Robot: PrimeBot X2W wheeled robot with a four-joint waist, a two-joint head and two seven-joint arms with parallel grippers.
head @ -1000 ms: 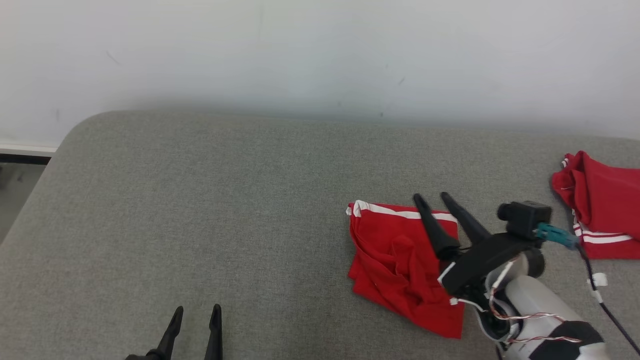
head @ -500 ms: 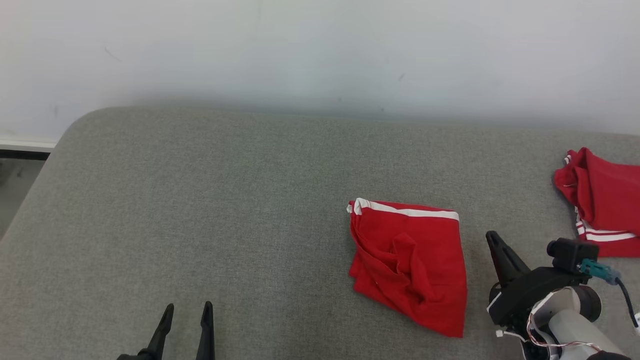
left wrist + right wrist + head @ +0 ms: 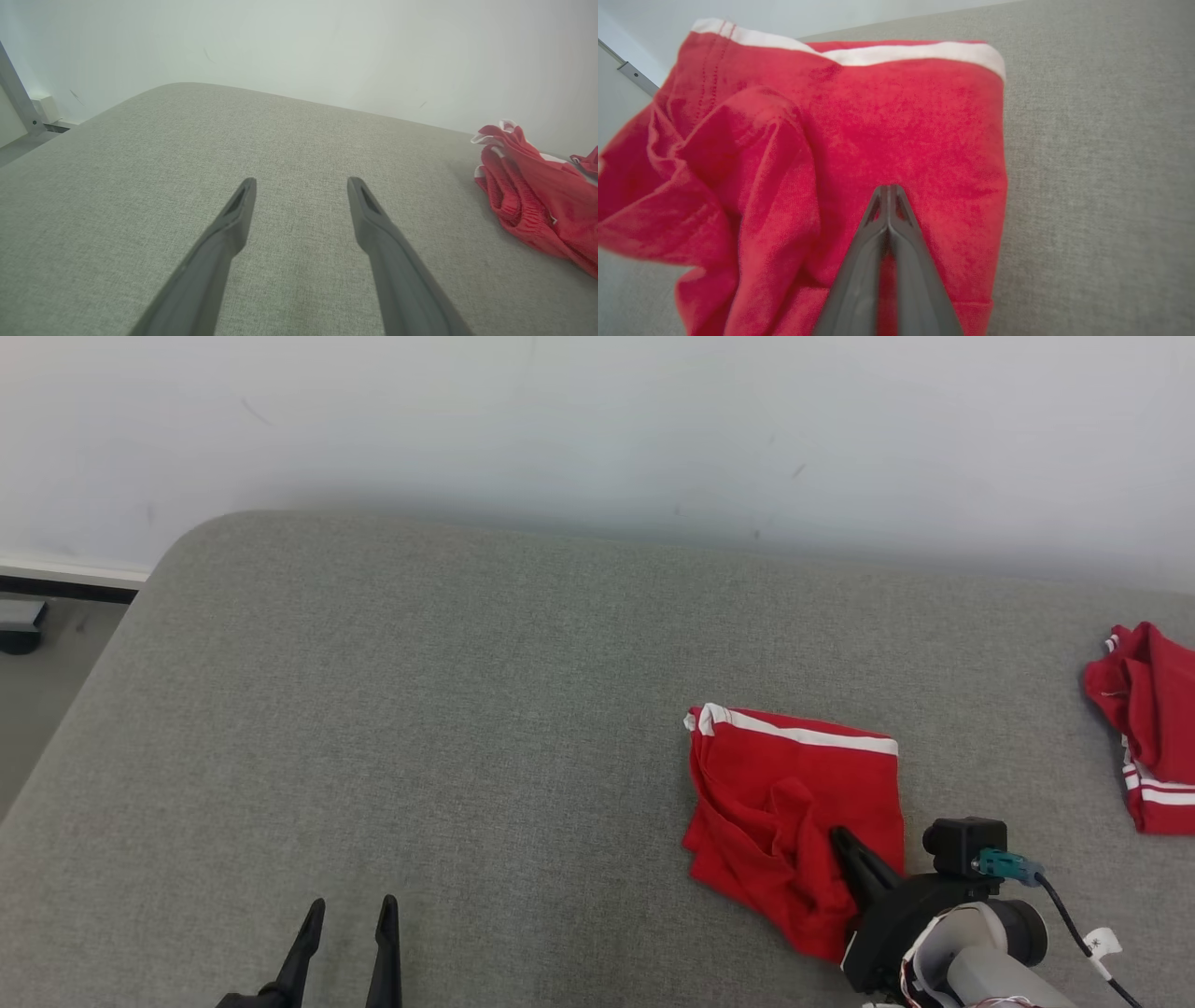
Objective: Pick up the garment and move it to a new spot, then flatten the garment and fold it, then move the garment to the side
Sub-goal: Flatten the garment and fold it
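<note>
The right gripper point(image 3: 888, 190) has its two dark fingers pressed together, tips lying over the near right part of the red cloth garment with a white band point(image 3: 794, 784). Whether any cloth is pinched cannot be told. The garment lies right of centre on the grey fabric-covered surface point(image 3: 420, 709), in a compact rectangle, rumpled on its left side. Folding looks largely done, and moving it aside seems to be what is left. The left gripper point(image 3: 345, 910) hovers with its fingers spread at the near left, holding nothing. Counted: two grippers, one surface and two red garments, the other being the bunched red-and-white garment point(image 3: 1153, 747) at the right edge.
</note>
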